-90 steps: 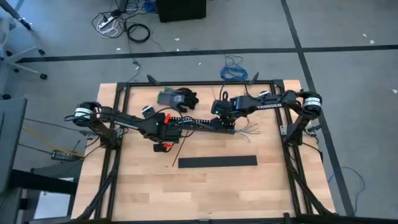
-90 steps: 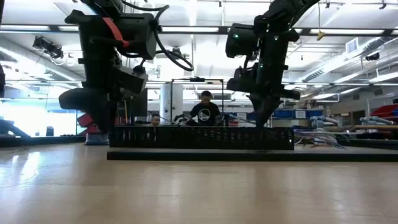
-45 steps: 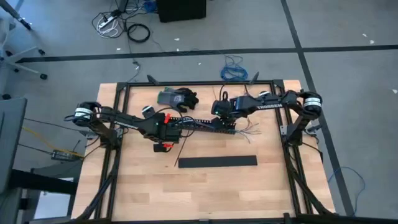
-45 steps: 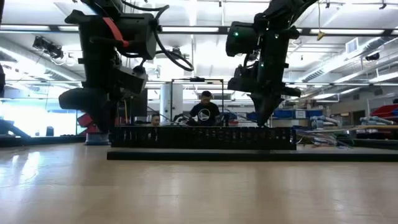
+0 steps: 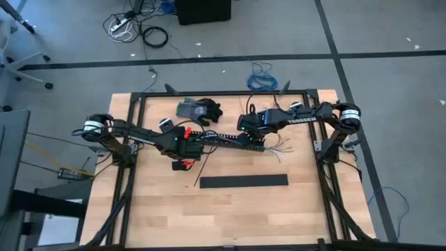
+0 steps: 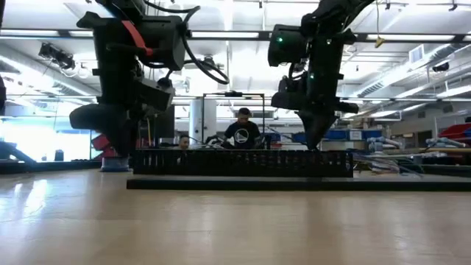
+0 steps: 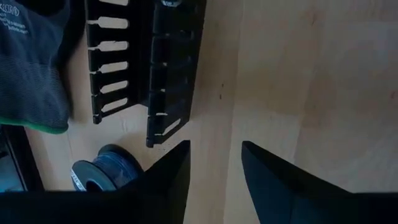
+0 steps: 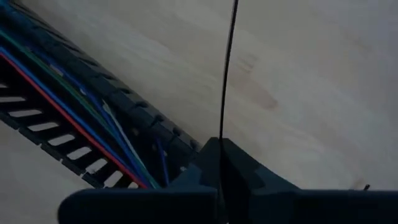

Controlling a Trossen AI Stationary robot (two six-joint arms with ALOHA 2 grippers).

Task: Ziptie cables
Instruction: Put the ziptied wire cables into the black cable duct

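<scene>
- The landmark for everything here is the long black slotted duct [image 5: 230, 139], lying left to right across the middle of the wooden surface [image 5: 306, 209], seen from above.
- The cables [image 8: 93, 134], thin blue, green and red strands in the right wrist view, run lengthwise inside the duct. Their loose ends [image 5: 280, 146] fan out past the duct's right end.
- The right hand [image 5: 249, 127] hangs directly over the right part of the duct, above the cables.
- Its fingers [image 8: 242, 171] are pressed together, pinching one ziptie [image 8: 227, 68]. In the right wrist view this thin black strip runs straight out from the fingertips over bare wood beside the duct.
- The key relation: the ziptie's long axis crosses the line of the cables at an angle rather than running along them. By my judgement, the strip must next pass around the bundle at that crossing.
- The right hand is the nearer one to the cables' fanned ends. The cables lie just under and beside its fingertips; whether they touch cannot be told.
- The left hand [image 7: 214, 168] sits near the duct's left end, low over the surface. Its fingers are spread apart with nothing between them.
- The left wrist view shows a grey glove [image 7: 31, 68] behind the duct's left part and, off the duct's left end, a small dark spool [image 7: 106, 174].
- A thin black strip [image 5: 200, 168] lies on the surface in front of the duct's left part, probably the second ziptie.
- A wide flat black bar [image 5: 244, 180] lies in front of the duct, parallel to it.
</scene>
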